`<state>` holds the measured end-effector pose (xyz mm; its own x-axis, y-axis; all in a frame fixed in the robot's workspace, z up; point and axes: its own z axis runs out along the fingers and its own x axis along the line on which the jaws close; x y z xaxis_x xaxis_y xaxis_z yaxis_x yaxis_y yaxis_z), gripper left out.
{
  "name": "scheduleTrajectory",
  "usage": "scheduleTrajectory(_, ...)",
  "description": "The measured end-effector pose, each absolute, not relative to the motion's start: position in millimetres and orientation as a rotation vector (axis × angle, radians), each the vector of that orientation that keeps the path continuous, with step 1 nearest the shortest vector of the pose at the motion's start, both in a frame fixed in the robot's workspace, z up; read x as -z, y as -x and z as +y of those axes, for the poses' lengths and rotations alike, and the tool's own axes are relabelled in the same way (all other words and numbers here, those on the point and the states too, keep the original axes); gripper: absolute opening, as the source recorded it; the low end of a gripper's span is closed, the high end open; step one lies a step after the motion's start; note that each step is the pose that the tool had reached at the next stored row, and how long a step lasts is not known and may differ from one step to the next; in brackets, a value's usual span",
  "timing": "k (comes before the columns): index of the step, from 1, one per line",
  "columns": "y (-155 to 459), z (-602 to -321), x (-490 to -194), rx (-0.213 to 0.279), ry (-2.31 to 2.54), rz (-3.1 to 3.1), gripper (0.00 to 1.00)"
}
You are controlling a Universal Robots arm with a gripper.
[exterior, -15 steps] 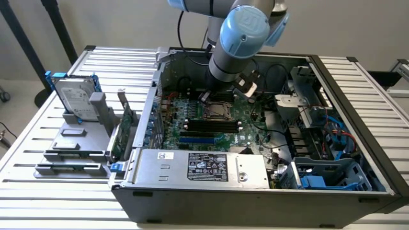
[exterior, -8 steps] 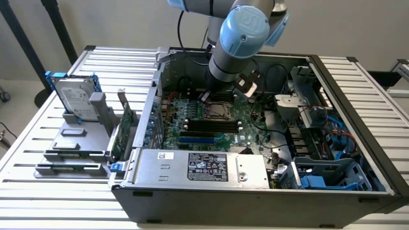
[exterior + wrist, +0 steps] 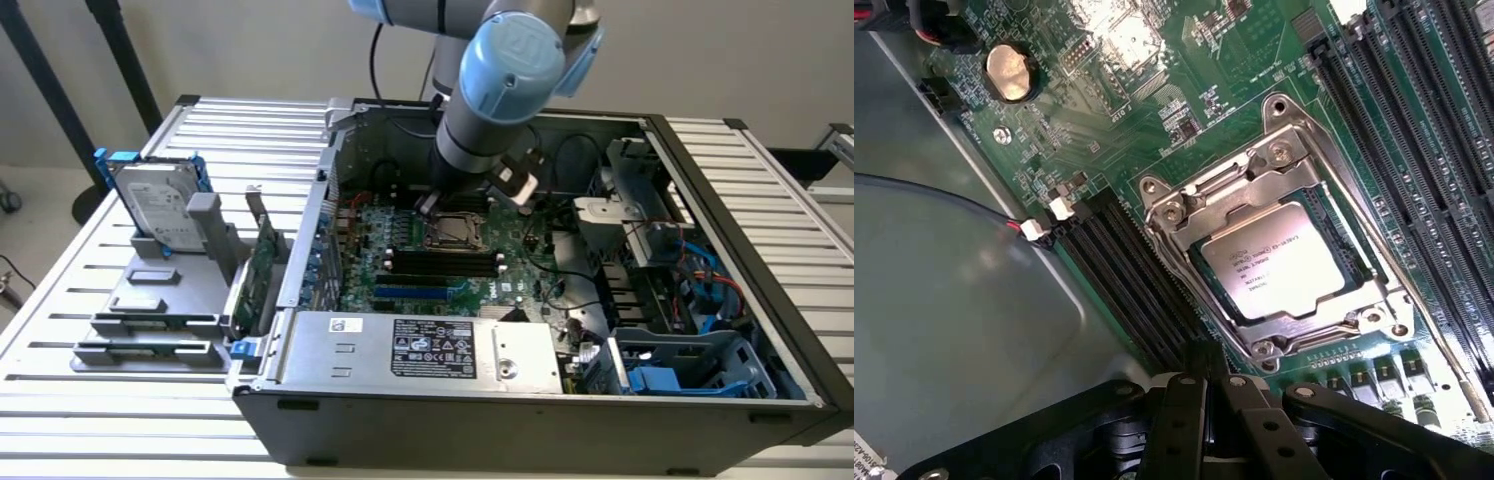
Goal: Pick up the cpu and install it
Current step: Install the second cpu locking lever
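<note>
Wrist view: hand [image 3: 1204,400] nearest the lens, its black fingers pressed together with nothing between them; just beyond, the cpu [image 3: 1281,262] lies flat in its metal socket frame [image 3: 1174,215] on the green motherboard [image 3: 1104,120]; memory slots [image 3: 1414,130] flank it.

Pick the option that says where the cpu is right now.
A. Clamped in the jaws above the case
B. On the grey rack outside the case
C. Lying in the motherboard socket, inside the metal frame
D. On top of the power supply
C: in the wrist view the cpu lies flat in the socket, bordered by the metal frame, on the motherboard.
</note>
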<state>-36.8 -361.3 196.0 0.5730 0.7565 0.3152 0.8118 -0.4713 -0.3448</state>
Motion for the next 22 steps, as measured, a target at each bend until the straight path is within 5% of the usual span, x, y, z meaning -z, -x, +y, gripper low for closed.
scheduleTrajectory(22, 43.5, -408.6, -229.8, 0.161, 2.345, -1.252, 0.11)
